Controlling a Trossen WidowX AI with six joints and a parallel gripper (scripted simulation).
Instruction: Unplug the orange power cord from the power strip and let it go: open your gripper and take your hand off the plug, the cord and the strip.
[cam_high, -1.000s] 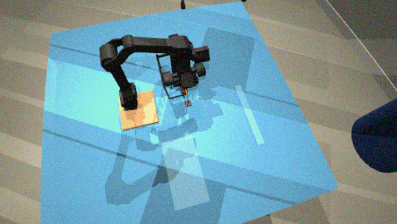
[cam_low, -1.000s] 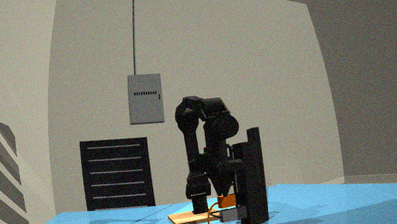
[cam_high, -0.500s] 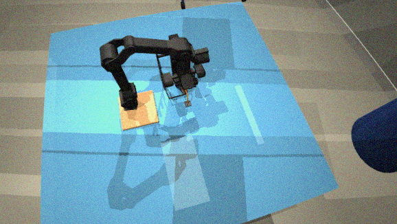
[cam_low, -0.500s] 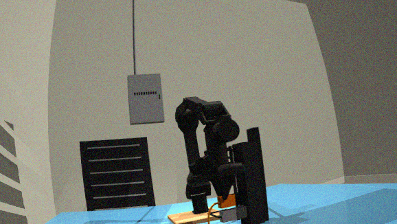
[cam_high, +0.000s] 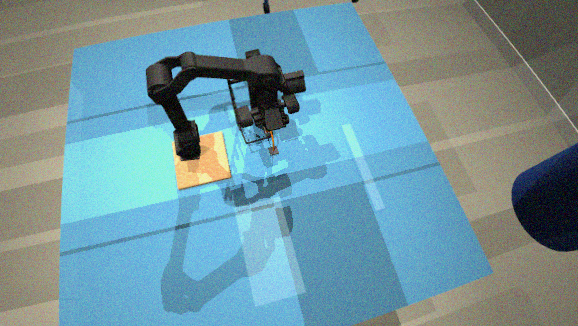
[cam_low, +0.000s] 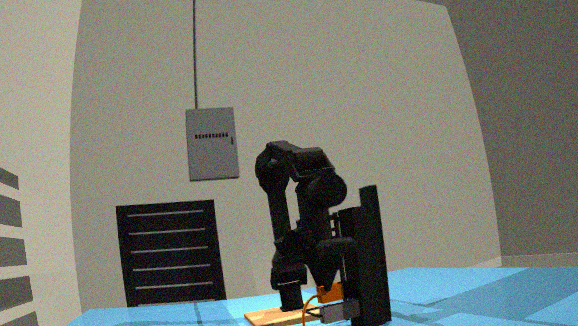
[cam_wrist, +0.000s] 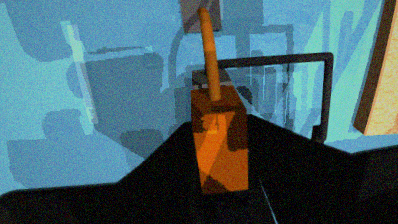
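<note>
The orange plug (cam_low: 331, 293) (cam_wrist: 221, 160) sits between the fingers of my gripper (cam_wrist: 218, 126), with a dark finger against each side; my gripper is shut on it. In the exterior view the plug's far end meets the upright black power strip (cam_low: 376, 255); whether its prongs are in cannot be seen. The orange cord (cam_high: 273, 140) (cam_low: 304, 309) (cam_wrist: 211, 62) runs from the plug's rear to a small brownish block (cam_high: 273, 150) (cam_wrist: 191, 17). A grey plug (cam_low: 333, 313) (cam_wrist: 209, 78) is at the strip just below the orange one.
My arm's base stands on a wooden board (cam_high: 216, 169) (cam_low: 257, 318) (cam_wrist: 376, 95) close beside the strip. A thin black frame (cam_wrist: 328, 90) stands near the plugs, on the board's side. A dark blue cylinder (cam_high: 550, 205) is far right in the top view.
</note>
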